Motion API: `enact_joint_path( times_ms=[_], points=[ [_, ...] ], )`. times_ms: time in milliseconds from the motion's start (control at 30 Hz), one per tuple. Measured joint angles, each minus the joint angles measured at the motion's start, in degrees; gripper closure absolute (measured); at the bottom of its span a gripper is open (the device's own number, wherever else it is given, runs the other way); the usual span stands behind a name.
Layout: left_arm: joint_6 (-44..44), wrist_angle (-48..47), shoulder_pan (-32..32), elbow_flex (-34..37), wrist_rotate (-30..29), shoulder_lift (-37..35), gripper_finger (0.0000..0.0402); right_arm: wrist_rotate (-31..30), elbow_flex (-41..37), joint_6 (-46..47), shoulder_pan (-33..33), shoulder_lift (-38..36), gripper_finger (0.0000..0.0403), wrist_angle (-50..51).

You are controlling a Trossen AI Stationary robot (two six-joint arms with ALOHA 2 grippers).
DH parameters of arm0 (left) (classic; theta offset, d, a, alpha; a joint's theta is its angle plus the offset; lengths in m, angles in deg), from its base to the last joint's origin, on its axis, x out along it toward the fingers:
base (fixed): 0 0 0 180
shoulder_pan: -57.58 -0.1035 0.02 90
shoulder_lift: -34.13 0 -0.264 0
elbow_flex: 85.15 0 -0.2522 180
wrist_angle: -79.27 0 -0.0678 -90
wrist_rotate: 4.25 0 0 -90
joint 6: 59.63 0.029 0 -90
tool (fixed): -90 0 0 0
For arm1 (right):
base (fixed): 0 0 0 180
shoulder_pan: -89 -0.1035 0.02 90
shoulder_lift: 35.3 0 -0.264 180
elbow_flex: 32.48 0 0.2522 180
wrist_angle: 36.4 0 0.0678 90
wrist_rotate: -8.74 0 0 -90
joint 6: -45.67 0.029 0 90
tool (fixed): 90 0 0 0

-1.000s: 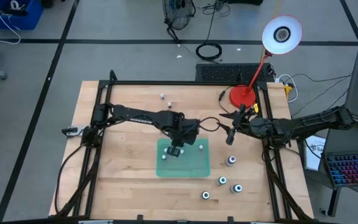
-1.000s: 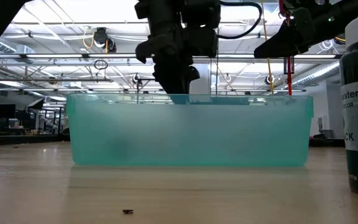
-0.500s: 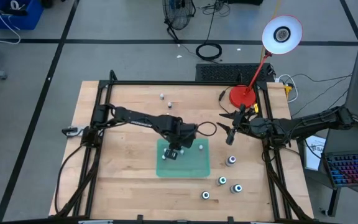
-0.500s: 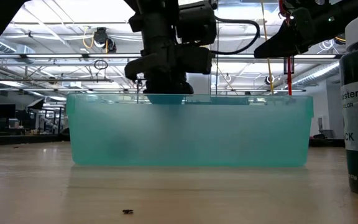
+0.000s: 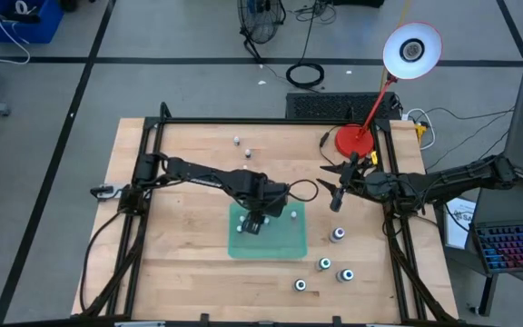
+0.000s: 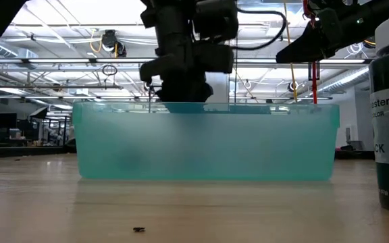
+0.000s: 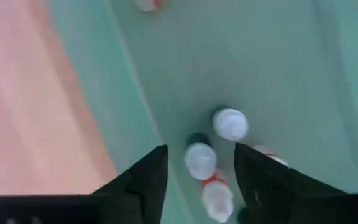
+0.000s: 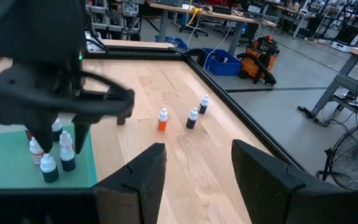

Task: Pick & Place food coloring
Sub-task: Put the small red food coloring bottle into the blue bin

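My left gripper [image 7: 196, 163] hangs over the green tray [image 5: 284, 243], near its far-left part, with its fingers [image 7: 143, 177] spread and nothing pinched between them. I judge this position to be either a release point or a lift-off: the tray is the collection place, and several food coloring bottles [image 7: 230, 123] stand in it directly below my fingers, close against one tray wall. In the left wrist view I look down on their white caps, so their long axes run vertical, caps up, bases on the tray floor. One further bottle stands apart, deeper in the tray.

More bottles remain on the wooden surface [image 5: 180, 245]: four larger bottles [image 5: 338, 235] near the right front of the surface, just outside the tray, each upright with its cap facing the overhead camera, and four small bottles [image 8: 192, 117] near the far edge, also upright.

My right gripper [image 8: 194, 168] waits above the surface to the right of the tray, its fingers spread and empty, clear of my left arm's working space.
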Motion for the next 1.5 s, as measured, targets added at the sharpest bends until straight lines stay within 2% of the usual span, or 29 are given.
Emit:
enact_joint_path(
  times_ms=[233, 400, 567, 800, 967, 1133, 1500],
  points=[
    [-3.2, -15.5, 0.2, -9.6, -6.6, -0.1, 0.0195, 0.0, 0.0, 0.0, 0.0, 0.0, 0.0229, 0.0],
    [-5.7, -20.9, -3.0, -8.5, -7.7, -2.6, 0.0206, 0.0, 0.0, 0.0, 0.0, 0.0, 0.0229, 0.0],
    [-7.9, -18.3, -7.6, -1.8, -3.3, -6.5, 0.0228, 0.0, 0.0, 0.0, 0.0, 0.0, 0.0229, 0.0],
    [-10.3, -10.1, -13.0, 10.7, -3.2, -11.1, 0.0253, 0.0, 0.0, 0.0, 0.0, 0.0, 0.0229, 0.0],
    [-11.1, -5.4, -14.8, 16.1, -2.6, -11.7, 0.0261, 0.0, 0.0, 0.0, 0.0, 0.0, 0.0229, 0.0],
    [-11.0, -2.1, -15.1, 18.7, -2.6, -11.8, 0.0257, 0.0, 0.0, 0.0, 0.0, 0.0, 0.0229, 0.0],
    [-10.8, -1.4, -15.0, 18.8, -2.6, -11.8, 0.0264, 0.0, 0.0, 0.0, 0.0, 0.0, 0.0229, 0.0]
  ],
)
